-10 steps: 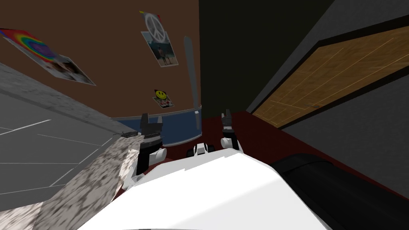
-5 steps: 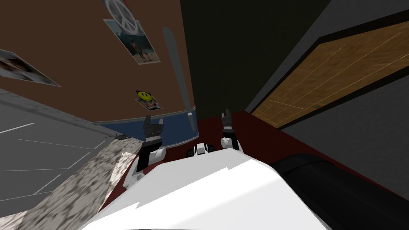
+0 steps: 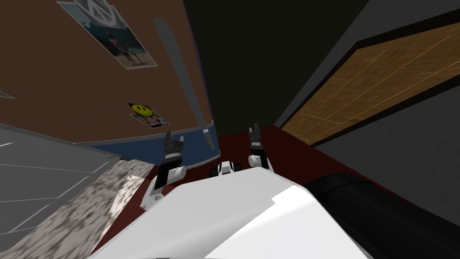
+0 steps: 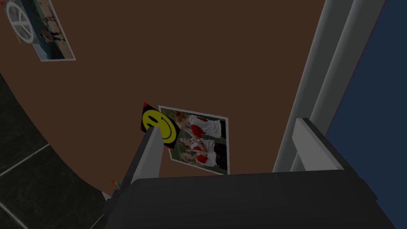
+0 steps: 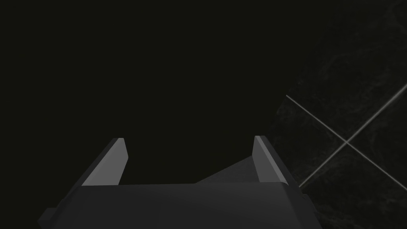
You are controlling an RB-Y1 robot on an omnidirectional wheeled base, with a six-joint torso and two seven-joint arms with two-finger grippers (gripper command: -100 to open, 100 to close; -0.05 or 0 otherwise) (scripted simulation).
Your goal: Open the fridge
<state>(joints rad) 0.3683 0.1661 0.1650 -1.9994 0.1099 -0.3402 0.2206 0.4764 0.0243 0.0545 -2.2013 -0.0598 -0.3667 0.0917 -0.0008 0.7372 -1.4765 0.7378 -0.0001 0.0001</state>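
Fridge (image 3: 81,81) stood directly ahead of the robot, with a brown door face and a long grey handle (image 3: 179,76) running along the door edge beside a dark flat surface (image 3: 242,67). A blue panel (image 3: 143,150) sat below the brown door. A smiley sticker (image 3: 140,109) overlapped a photo (image 4: 200,139) on the door, and another photo (image 3: 121,47) was higher up. The left pincer (image 3: 174,137) was raised in front of the blue panel near the handle's lower end, fingers spread, holding nothing. In the left wrist view the grey edges between the brown door and the blue panel ran just beside one finger (image 4: 314,147); I could not tell if they touched. The right pincer (image 3: 255,128) hovered over the dark red floor (image 3: 287,153), fingers also spread and empty, facing the dark surface. A speckled counter (image 3: 67,211) lay at the robot's left and a wooden door (image 3: 382,81) at its right.
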